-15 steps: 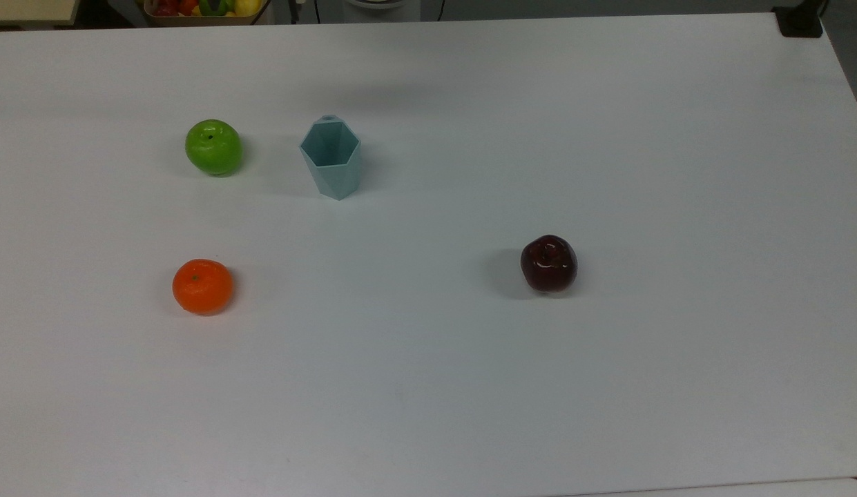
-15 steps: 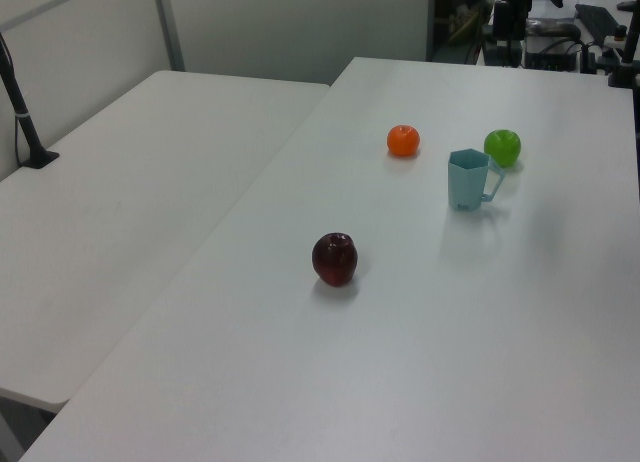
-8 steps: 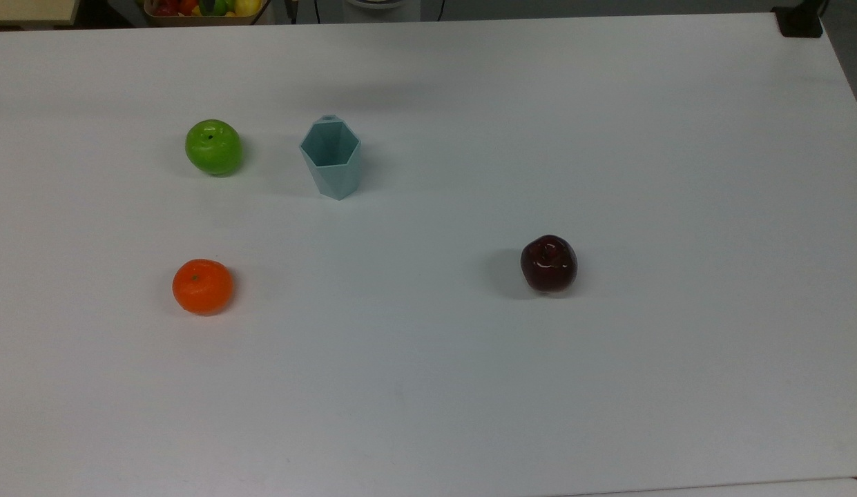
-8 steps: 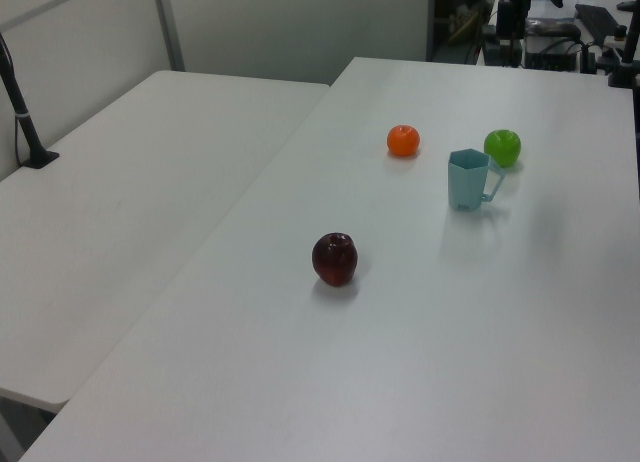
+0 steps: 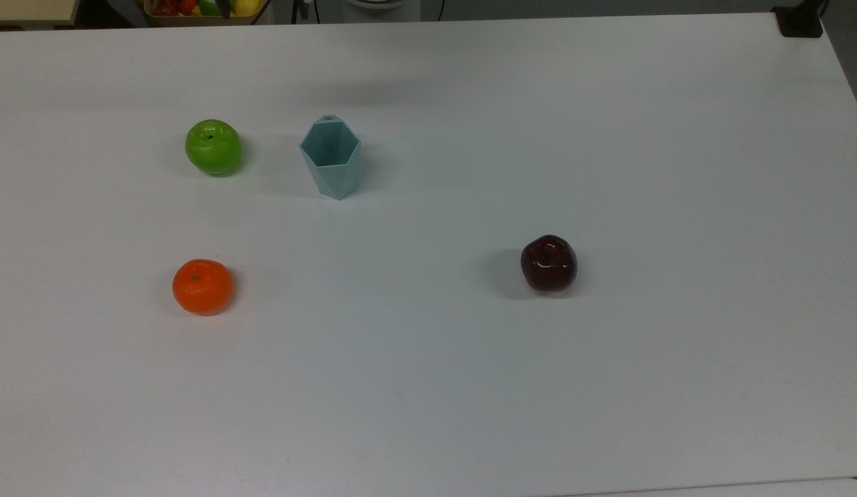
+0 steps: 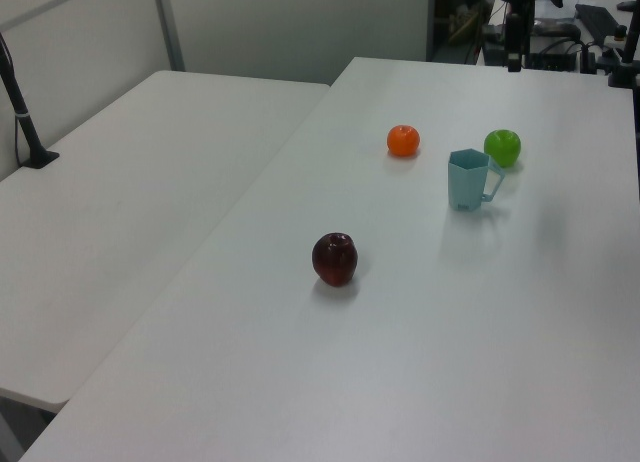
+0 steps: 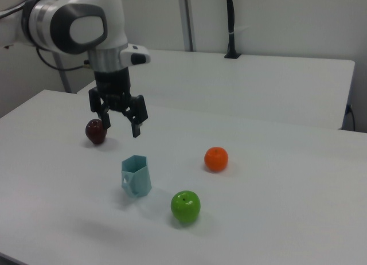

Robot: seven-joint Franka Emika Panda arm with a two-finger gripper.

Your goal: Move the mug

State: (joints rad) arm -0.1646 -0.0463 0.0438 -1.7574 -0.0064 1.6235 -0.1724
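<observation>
In the top view the mug [image 5: 331,157] stands upright on the white worktop [image 5: 469,379], rim up, its handle on the side toward the top edge of the picture. A green apple [image 5: 213,146] sits near it on the top view's left, an orange [image 5: 202,286] lies below that apple, and a red apple [image 5: 549,263] rests well apart on the top view's right. In the left view the mug [image 6: 468,178] stands between the orange [image 6: 403,140] and the green apple [image 6: 502,147], a little nearer the camera than both, with its handle turned to the left view's right; the red apple [image 6: 334,258] lies closer to the camera, well apart. In the right view the arm [image 7: 86,30] reaches in from the upper left and turns straight down at the wrist, so the hand [image 7: 120,125] points at the worktop [image 7: 275,219]. The hand hangs in the air well past the mug [image 7: 136,175], at the top edge of the top view, its two fingers [image 7: 136,125] spread wide, holding nothing and touching nothing. The red apple [image 7: 96,131] lies behind the hand, the green apple [image 7: 185,206] and orange [image 7: 216,159] to the mug's right.
</observation>
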